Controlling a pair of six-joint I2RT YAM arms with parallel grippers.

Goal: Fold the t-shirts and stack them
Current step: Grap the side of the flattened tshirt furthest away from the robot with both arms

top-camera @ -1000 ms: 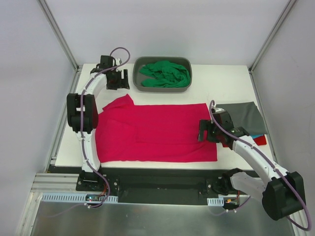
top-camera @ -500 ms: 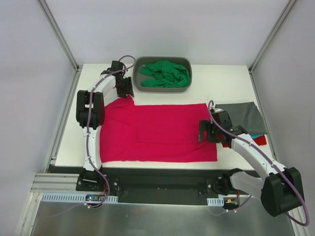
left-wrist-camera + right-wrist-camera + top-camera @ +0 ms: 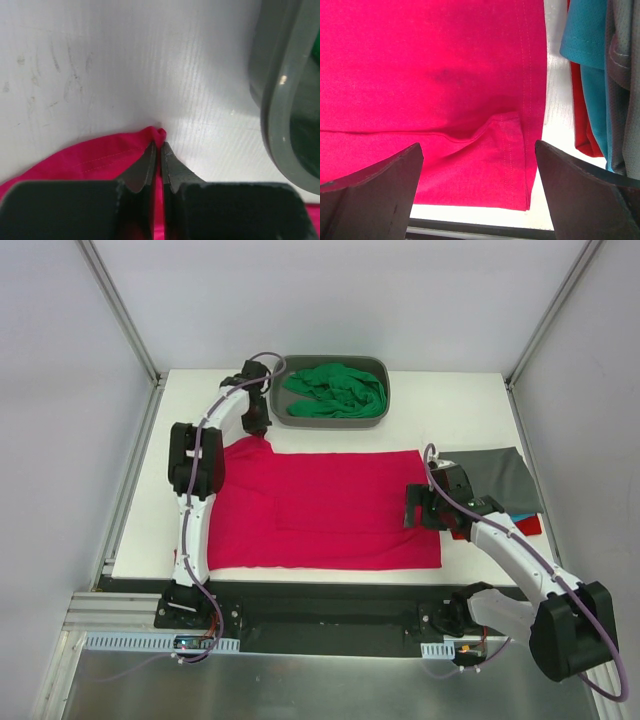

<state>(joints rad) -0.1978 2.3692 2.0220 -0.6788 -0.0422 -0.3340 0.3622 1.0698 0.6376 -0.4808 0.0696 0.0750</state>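
Observation:
A crimson-pink t-shirt (image 3: 320, 508) lies spread flat across the middle of the table. Its far-left sleeve tip (image 3: 159, 134) is pinched between the shut jaws of my left gripper (image 3: 160, 145), beside the tub. My right gripper (image 3: 479, 165) hangs open over the shirt's near-right hem corner (image 3: 512, 165), nothing between its fingers. A bright green t-shirt (image 3: 335, 390) lies crumpled in the grey tub (image 3: 283, 415). At the right, a dark grey t-shirt (image 3: 500, 478) tops a folded stack, with a teal (image 3: 582, 45) and a red (image 3: 582, 135) t-shirt showing under it.
The tub's rim (image 3: 280, 95) stands close to the right of my left fingers. The table's near edge (image 3: 470, 220) runs just below the shirt hem. Bare white tabletop (image 3: 450, 400) lies to the right of the tub.
My left arm came down to the shirt's sleeve tip, and its jaws closed on the fabric. The right arm stayed put.

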